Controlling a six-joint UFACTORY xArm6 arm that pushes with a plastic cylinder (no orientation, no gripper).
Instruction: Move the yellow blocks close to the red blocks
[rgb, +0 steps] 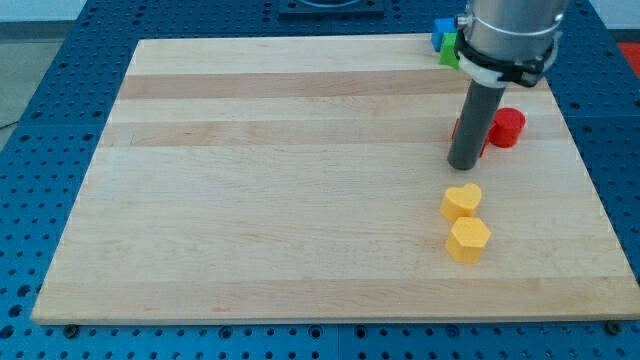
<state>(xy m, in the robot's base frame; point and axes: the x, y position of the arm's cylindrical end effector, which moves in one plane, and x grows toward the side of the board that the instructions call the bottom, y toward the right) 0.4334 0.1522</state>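
Note:
A yellow heart-shaped block (462, 200) and a yellow hexagonal block (467, 240) lie touching, one above the other, at the view's lower right of the wooden board (280, 200). A red round block (507, 127) lies to the upper right of them, and a second red block (485, 140), mostly hidden behind the rod, sits beside it. My tip (463, 165) rests on the board just above the yellow heart and just left of the red blocks.
A blue block (441, 31) and a green block (450, 49) sit at the board's top edge, partly hidden behind the arm. The board lies on a blue perforated table (40, 120).

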